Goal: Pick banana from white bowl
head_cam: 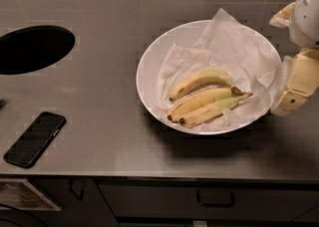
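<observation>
The white bowl [149, 56] sits on the steel counter right of centre, lined with crumpled white paper [229, 42]. The single loose banana [202, 80], curved and pale yellow with brown streaks, lies in the bowl just above two straighter bananas [207, 105] joined at a brown stem. My gripper [294, 91] is at the right edge of the view, beside the bowl's right rim and level with the bananas, holding nothing that I can see.
A black phone [35, 138] lies on the counter at front left. A dark round hole [32, 49] is cut in the counter at far left. Dark tiles run along the back. Drawers with a handle [215, 198] sit below the counter's front edge.
</observation>
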{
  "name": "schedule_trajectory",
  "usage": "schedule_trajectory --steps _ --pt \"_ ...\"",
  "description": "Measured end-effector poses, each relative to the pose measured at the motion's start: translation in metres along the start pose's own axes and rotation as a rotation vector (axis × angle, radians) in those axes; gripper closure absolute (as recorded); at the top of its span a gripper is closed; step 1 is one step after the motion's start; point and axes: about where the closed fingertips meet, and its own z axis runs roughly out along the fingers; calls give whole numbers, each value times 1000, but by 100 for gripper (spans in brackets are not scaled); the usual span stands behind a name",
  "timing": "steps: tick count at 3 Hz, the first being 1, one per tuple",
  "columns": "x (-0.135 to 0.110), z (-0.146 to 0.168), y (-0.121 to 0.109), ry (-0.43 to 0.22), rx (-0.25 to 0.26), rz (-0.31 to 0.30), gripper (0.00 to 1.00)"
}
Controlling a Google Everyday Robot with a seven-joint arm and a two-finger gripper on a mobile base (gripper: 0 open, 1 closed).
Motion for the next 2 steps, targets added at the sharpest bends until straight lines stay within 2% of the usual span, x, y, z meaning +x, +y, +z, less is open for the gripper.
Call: schedule_trajectory --steps 1,2 --pt "0 0 0 0 0 0 0" --pt "-17 0 -3 -6 4 -59 0"
